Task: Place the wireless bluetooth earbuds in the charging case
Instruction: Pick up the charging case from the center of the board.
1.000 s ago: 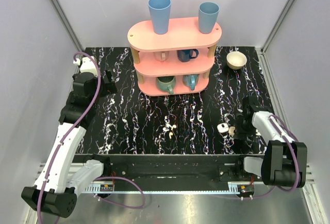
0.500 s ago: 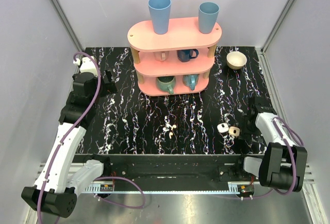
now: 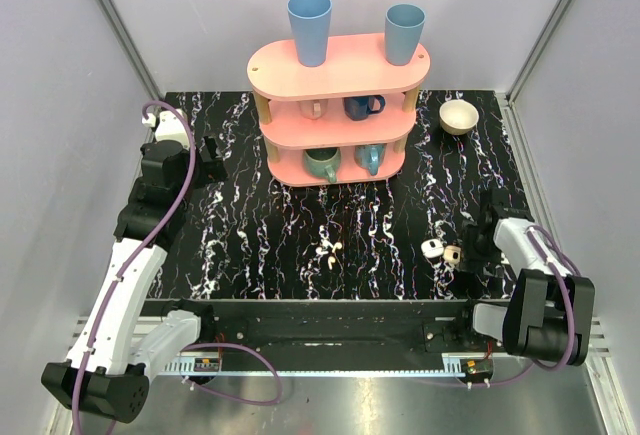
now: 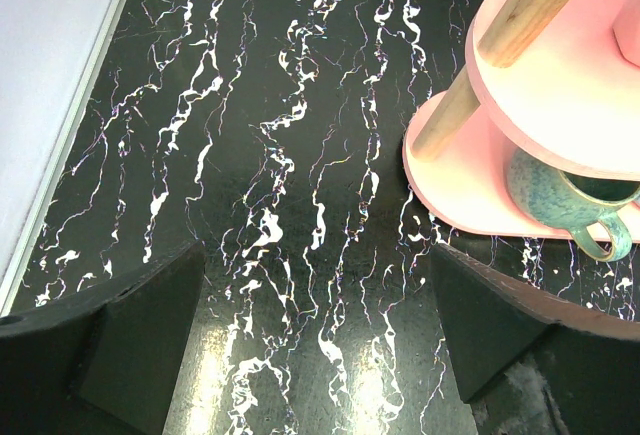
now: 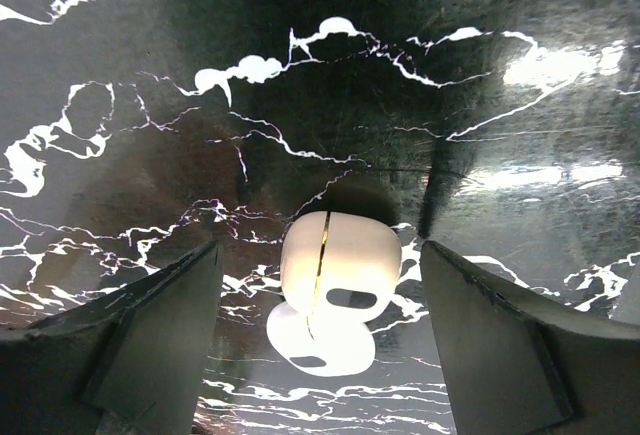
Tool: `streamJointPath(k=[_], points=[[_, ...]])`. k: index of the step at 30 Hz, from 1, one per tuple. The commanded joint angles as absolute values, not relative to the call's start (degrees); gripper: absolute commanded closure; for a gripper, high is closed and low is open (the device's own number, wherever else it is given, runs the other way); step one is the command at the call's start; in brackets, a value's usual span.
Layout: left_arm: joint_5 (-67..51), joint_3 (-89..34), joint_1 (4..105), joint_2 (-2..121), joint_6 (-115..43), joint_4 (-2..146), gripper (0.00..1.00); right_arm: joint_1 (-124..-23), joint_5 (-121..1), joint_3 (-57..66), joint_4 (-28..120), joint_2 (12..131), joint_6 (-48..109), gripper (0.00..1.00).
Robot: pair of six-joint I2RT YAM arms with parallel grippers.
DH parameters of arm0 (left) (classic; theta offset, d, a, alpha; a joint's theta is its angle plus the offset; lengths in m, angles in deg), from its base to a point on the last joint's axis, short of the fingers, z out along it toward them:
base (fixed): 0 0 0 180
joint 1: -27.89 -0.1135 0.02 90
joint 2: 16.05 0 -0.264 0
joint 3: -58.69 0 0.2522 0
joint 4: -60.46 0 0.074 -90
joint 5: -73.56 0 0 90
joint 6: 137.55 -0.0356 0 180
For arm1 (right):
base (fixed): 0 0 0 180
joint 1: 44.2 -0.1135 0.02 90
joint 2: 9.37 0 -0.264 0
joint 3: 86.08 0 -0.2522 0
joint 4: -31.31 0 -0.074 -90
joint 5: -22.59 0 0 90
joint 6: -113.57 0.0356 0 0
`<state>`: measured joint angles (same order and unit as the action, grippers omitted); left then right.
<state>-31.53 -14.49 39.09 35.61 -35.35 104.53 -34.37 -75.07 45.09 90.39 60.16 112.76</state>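
Observation:
The two earbuds [image 3: 329,252], tiny white-cream pieces, lie together on the black marbled table near its front middle. To their right are a small white rounded box [image 3: 432,248] and a beige one [image 3: 453,254], side by side. The right wrist view shows the cream charging case [image 5: 340,255] with a gold seam. A white rounded shape touches its lower edge; I cannot tell whether that is a reflection. My right gripper [image 3: 468,243] [image 5: 320,290] is open, its fingers either side of the case and clear of it. My left gripper [image 3: 213,150] [image 4: 318,285] hangs open and empty at the far left.
A pink three-tier shelf [image 3: 340,67] [image 4: 560,85] stands at the back middle, with two blue cups on top and mugs on its lower tiers; a teal mug [image 4: 565,195] is near my left gripper. A beige bowl [image 3: 459,115] sits back right. Grey walls enclose the table.
My right gripper drew back to the right, away from the small boxes, then came back toward them, its jaws slightly wider. The left arm and the earbuds have not moved.

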Motion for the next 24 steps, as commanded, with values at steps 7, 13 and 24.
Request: streamJointPath(k=[7,13,24], points=[[-32.61,-14.14,39.32,34.4,-35.69,102.79,0.01,-34.0,-71.63,43.42,88.57,64.28,111.9,0.22],[-32.26,-14.31,39.32,34.23,-35.51,102.88,0.01,-34.0,-75.93,44.21,90.51,59.45,114.8,0.2],[-31.3,-14.31,39.4,34.49,-35.51,102.88,0.01,-34.0,-78.84,44.65,90.69,56.27,115.51,0.2]])
